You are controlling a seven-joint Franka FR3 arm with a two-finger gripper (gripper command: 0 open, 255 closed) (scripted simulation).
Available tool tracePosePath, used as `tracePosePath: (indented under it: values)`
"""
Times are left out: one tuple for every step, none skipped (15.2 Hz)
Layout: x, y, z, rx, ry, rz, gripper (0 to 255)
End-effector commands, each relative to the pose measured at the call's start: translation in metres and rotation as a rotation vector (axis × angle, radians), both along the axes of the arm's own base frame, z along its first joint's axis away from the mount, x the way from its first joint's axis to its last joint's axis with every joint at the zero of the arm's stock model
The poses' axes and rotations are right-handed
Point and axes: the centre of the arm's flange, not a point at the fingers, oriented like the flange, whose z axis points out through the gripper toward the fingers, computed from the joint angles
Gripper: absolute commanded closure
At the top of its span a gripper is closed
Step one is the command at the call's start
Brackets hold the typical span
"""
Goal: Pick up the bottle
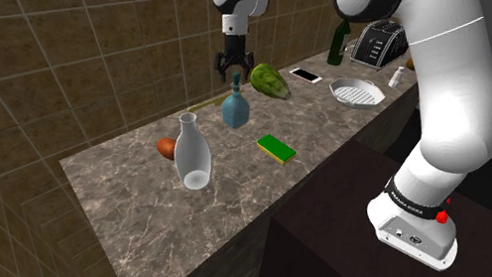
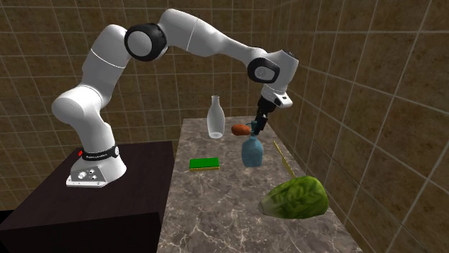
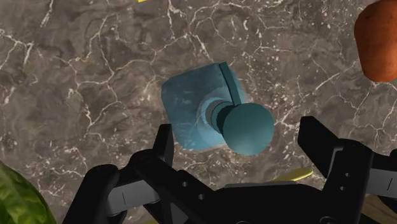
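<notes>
Wrist view looks down on the teal bottle (image 3: 191, 108), whose round stopper (image 3: 248, 129) sits between the black fingers (image 3: 164, 143) of the gripper (image 3: 238, 135). The fingers stand wide apart and touch neither side of it (nothing is clasped). Brown veined marble countertop (image 3: 76, 76) lies all round the bottle's base.

In the shoulder view the bottle stands upright toward the wall side of the counter, directly beneath the gripper, whose tips hang just above the stopper. Taking the bottle as the dial's centre in that view:
- A clear glass bottle (image 1: 191, 153) stands at about 8 o'clock, well apart, with an orange-brown sweet potato (image 1: 166, 148) just beside it at its 10 o'clock.
- A green sponge (image 1: 276, 147) lies at 4 o'clock.
- A head of lettuce (image 1: 268, 81) rests near at 2 o'clock, with a phone (image 1: 306, 75) at the lettuce's 3 o'clock.

Farther along the counter are a grey ridged pan (image 1: 358, 94), a toaster (image 1: 380, 42) and a dark green bottle (image 1: 341, 41).

In the second exterior view a thin yellow-green stalk (image 2: 283, 159) lies on the marble at the teal bottle's 4 o'clock, close to the tiled wall (image 2: 374, 108).
</notes>
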Motion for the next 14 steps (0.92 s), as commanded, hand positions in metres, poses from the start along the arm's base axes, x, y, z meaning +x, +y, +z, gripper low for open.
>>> tracePosePath:
  values:
    - [0.002, -0.001, -0.011, 0.001, 0.001, -0.001, 0]
    - [0.002, -0.001, -0.016, 0.001, 0.001, -0.001, 0]
    - [0.002, -0.001, -0.022, 0.001, 0.001, -0.001, 0]
    - [0.002, -0.001, -0.027, 0.001, 0.001, -0.001, 0]
    - [0.002, -0.001, -0.03, 0.001, 0.001, -0.001, 0]
    - [0.002, -0.001, -0.03, 0.001, 0.001, -0.001, 0]
    - [0.002, -0.001, -0.03, 0.001, 0.001, -0.001, 0]
    - [0.001, -0.001, -0.03, 0.001, 0.0, -0.001, 255]
    - [0.001, -0.001, -0.03, 0.001, 0.0, -0.001, 255]
    - [0.001, -0.001, -0.03, 0.001, 0.0, -0.001, 255]
    - [0.001, -0.001, -0.03, 0.001, 0.0, -0.001, 255]
    - [0.002, -0.001, -0.03, 0.001, 0.001, -0.001, 255]
    - [0.002, -0.001, -0.03, 0.001, 0.001, -0.001, 255]
    - [0.002, -0.001, -0.029, 0.001, 0.001, -0.001, 255]
